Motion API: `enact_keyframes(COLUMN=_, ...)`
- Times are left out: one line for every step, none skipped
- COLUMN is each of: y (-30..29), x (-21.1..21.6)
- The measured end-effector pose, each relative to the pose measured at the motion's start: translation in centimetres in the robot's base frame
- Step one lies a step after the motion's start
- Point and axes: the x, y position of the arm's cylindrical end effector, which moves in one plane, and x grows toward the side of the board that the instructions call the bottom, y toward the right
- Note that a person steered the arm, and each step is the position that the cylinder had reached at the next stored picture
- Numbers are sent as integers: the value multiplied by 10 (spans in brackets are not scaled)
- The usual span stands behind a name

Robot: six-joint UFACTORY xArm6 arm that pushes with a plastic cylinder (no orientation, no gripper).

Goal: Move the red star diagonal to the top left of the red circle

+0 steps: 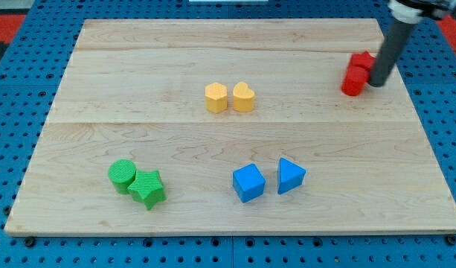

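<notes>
The red circle (353,81) lies near the board's right edge, toward the view's top. The red star (361,61) sits just above it and slightly to the right, touching it, and is partly hidden by the rod. My tip (378,83) rests on the board just right of the red circle and below the star, touching or nearly touching both. The rod slants up to the view's top right corner.
A yellow hexagon (216,97) and a yellow heart (243,97) sit side by side at the board's middle top. A green circle (122,174) and green star (147,188) are at bottom left. A blue cube (248,182) and blue triangle (290,176) are at bottom middle.
</notes>
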Motion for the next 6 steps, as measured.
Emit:
enact_keyframes(y=30, x=-1)
enact_keyframes(y=54, x=-27)
enact_keyframes(y=-50, x=-60)
enact_keyframes(y=-150, x=-99)
enact_keyframes(y=-96, x=-98)
enact_keyframes(y=-10, x=-73)
